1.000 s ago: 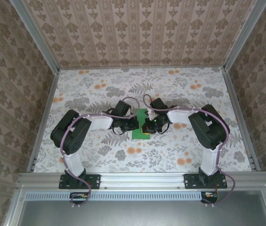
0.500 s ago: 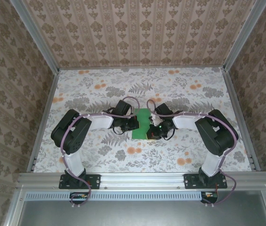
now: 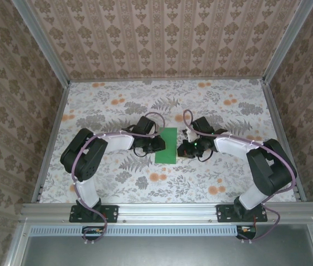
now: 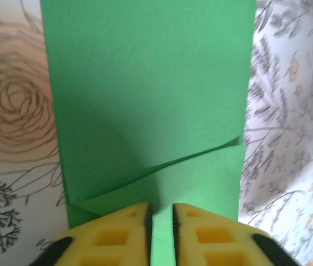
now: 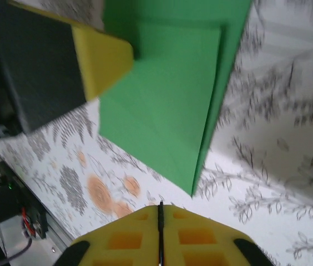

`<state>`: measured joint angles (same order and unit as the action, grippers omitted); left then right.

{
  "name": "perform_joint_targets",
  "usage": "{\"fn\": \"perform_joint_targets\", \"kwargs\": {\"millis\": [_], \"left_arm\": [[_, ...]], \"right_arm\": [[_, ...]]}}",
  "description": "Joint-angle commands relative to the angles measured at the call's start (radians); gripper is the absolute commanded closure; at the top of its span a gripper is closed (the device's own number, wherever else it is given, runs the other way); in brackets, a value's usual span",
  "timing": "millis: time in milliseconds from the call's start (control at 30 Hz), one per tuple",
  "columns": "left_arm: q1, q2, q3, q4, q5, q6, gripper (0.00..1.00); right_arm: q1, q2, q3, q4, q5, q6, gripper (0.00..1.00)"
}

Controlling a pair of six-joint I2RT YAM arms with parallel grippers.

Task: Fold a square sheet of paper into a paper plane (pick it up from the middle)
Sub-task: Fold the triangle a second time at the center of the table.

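On my left gripper (image 4: 162, 221) the yellow fingers (image 4: 115, 235) stand close together, with a narrow strip of the green sheet of paper (image 4: 145, 88) showing in the open gap between them. Just ahead of them a folded flap (image 4: 201, 177) ends in a slanted edge, and the sheet lies flat over the floral table (image 4: 12, 116).

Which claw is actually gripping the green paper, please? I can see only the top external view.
Observer: Neither; the left claw has its yellow fingers slightly open over the square sheet of paper.
Operator: And the right claw?
Observer: The right claw is shut, empty, just off the sheet's corner.
Operator: Is the sheet a single layer?
Observer: No, the left wrist view shows a folded flap with a slanted edge.
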<state>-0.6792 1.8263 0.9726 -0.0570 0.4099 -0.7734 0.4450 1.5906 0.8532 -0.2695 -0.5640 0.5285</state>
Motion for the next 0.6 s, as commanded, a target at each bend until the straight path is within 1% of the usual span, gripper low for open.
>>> {"fn": "perform_joint_targets", "kwargs": {"millis": [0, 67, 167, 300, 400, 500, 567], "left_arm": [[0.003, -0.059, 0.062, 0.002, -0.005, -0.005, 0.68], [0.004, -0.093, 0.065, 0.002, -0.026, -0.014, 0.58], [0.014, -0.144, 0.045, -0.012, -0.074, -0.031, 0.46], [0.041, -0.205, -0.034, 0.010, -0.123, -0.069, 0.31], [0.055, -0.246, -0.096, 0.046, -0.133, -0.080, 0.19], [0.055, -0.269, -0.135, 0.058, -0.134, -0.077, 0.09], [0.055, -0.274, -0.156, 0.073, -0.121, -0.078, 0.06]], "right_arm": [[-0.037, 0.032, 0.050, 0.066, 0.033, 0.022, 0.80], [-0.049, 0.051, 0.065, 0.101, 0.030, 0.021, 0.72], [-0.060, 0.099, 0.097, 0.140, -0.012, -0.005, 0.63], [-0.059, 0.189, 0.155, 0.137, -0.081, -0.057, 0.55], [-0.060, 0.248, 0.184, 0.148, -0.122, -0.072, 0.54], [-0.059, 0.292, 0.210, 0.157, -0.155, -0.076, 0.55], [-0.060, 0.314, 0.222, 0.154, -0.170, -0.080, 0.58]]}}
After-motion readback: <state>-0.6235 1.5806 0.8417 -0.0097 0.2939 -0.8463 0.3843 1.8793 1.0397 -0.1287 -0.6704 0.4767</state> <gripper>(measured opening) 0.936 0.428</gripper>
